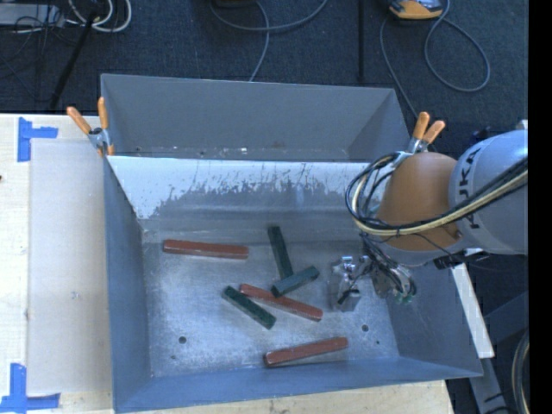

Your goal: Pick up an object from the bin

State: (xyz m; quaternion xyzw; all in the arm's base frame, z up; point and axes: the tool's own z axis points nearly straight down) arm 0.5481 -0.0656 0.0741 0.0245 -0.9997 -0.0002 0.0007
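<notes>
Gripper (pixel 348 285) is sitting just right of the short green block (pixel 296 280); brown stick (pixel 281 303) is lying just below that block. Clenched or released: can't tell.

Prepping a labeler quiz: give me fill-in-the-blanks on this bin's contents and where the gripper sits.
1. The bin holds ___ dark green sticks.
2. Of dark green and reddish-brown, the stick lowest in the view is ___.
3. The gripper hangs over the bin's ___ half in this view.
Missing words: three; reddish-brown; right.
</notes>
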